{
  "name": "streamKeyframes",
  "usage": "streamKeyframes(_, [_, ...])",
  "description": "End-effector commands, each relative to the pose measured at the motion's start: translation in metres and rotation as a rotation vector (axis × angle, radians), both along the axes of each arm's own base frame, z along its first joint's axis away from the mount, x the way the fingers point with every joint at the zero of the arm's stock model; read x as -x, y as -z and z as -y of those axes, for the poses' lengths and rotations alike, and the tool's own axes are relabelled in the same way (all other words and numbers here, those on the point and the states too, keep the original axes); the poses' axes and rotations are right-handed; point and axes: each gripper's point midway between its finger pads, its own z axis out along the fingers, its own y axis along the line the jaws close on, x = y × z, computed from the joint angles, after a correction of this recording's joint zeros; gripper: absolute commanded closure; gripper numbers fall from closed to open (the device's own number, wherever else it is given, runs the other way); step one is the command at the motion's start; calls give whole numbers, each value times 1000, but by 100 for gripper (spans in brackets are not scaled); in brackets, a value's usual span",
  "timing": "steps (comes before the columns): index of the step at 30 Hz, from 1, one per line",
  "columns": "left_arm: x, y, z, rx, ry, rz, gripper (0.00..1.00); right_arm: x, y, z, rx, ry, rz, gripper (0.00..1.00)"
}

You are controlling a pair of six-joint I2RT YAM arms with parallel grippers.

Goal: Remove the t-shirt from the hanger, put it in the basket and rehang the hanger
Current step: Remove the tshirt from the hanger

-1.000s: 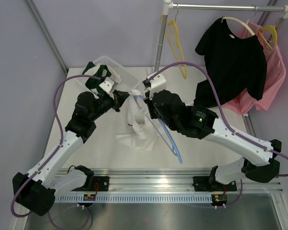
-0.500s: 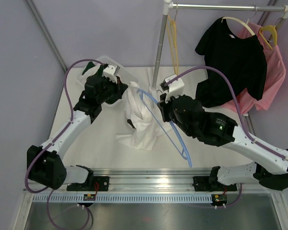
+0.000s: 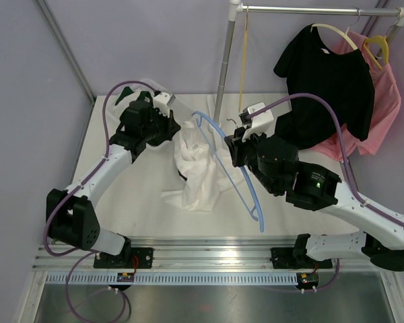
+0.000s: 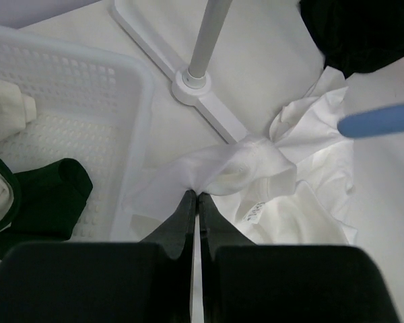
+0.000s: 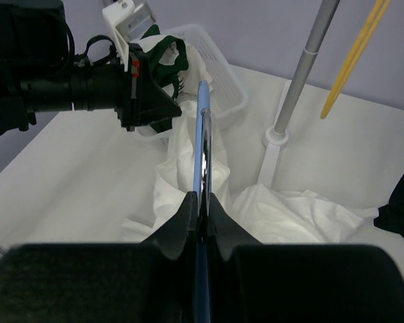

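Both grippers were clamped: L gripper pinched a fold of the white t-shirt, R gripper gripped the blue hanger, held tilted above the cloth. T-shirt lay bunched on the table btwn the arms, one end drawn up toward the white basket, hanger crossing its right side. Behind stood the rack pole, w/ a black shirt & pink garment hanging.

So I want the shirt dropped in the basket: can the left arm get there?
Probably yes: the left claw, shut on the white t-shirt, is right beside the basket, nothing between.
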Motion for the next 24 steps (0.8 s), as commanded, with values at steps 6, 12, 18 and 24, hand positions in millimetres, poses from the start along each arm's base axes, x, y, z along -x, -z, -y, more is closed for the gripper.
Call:
streamKeyframes(6, [43, 15, 28, -182, 168, 105, 95, -5, -44, 18, -197, 86, 106, 100])
streamKeyframes(12, [69, 56, 36, -241, 302, 23, 75, -3, -43, 20, -195, 82, 100, 100])
streamKeyframes(18, [99, 100, 54, -278, 495, -121, 26, -5, -41, 10, -176, 69, 88, 100])
streamKeyframes(24, [78, 114, 45, -326, 361, -138, 1, -7, -39, -1, -154, 51, 81, 100])
